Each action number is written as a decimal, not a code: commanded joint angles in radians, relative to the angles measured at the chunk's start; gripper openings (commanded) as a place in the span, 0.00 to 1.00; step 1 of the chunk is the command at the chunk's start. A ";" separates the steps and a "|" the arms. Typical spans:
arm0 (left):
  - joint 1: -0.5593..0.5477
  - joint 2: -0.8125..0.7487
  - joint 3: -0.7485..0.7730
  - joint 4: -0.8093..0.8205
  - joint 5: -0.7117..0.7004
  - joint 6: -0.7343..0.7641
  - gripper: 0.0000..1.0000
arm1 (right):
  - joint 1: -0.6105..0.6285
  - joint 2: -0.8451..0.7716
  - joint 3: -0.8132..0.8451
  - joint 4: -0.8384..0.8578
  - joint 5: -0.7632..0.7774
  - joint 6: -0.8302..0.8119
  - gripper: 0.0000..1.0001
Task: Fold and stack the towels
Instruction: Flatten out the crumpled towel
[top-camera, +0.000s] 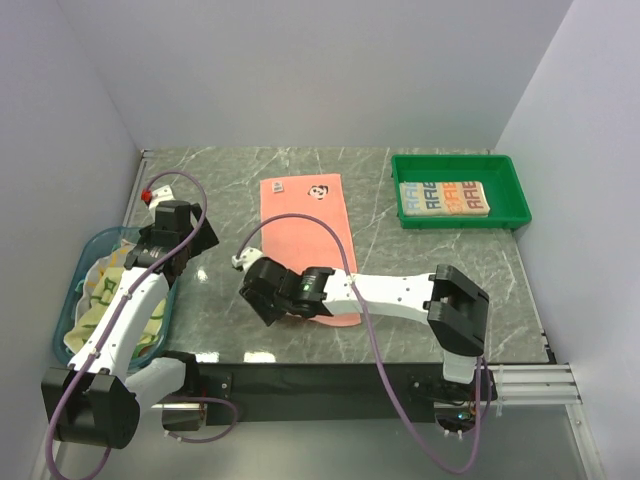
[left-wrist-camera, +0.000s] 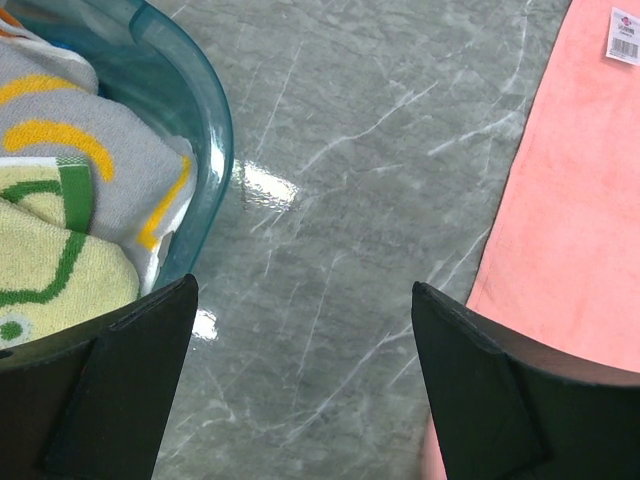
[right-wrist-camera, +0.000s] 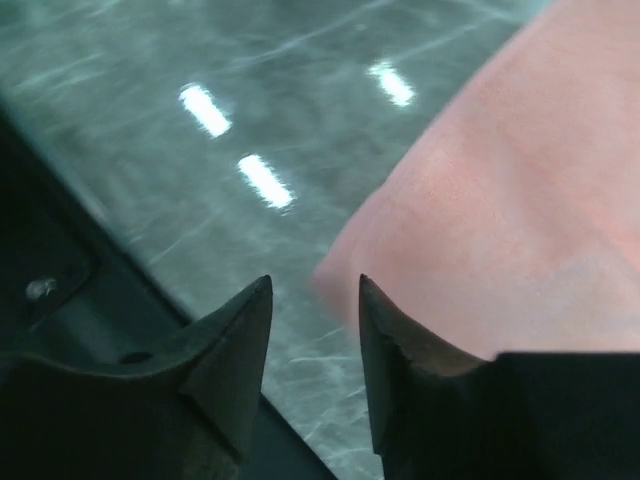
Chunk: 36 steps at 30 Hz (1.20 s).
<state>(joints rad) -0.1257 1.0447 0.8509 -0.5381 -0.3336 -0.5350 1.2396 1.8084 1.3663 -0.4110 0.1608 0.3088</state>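
A salmon-pink towel with a panda emblem lies flat at the table's centre. My right gripper is low at its near left corner. In the right wrist view the jaws stand a little apart and hold nothing, with the towel's corner just beyond the tips. My left gripper is wide open and empty over bare table between the blue basket and the pink towel. A folded cream towel with coloured letters lies in the green tray. Pale yellow and grey towels fill the basket.
The blue basket stands at the left edge, its rim close to my left fingers. The green tray is at the back right. A small red fitting sits on my left arm. White walls close in three sides.
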 joint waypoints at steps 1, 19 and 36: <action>0.005 -0.012 -0.004 0.029 0.021 0.013 0.93 | 0.011 -0.023 -0.006 0.072 -0.158 0.013 0.52; -0.211 0.006 -0.090 0.107 0.370 -0.227 0.87 | -0.278 -0.342 -0.511 0.113 -0.021 0.230 0.47; -0.667 0.311 -0.210 0.152 0.343 -0.468 0.68 | -0.307 -0.359 -0.690 0.018 -0.070 0.332 0.47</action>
<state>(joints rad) -0.7563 1.3540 0.6617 -0.3939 0.0032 -0.9421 0.9375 1.4750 0.7292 -0.3286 0.1246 0.6014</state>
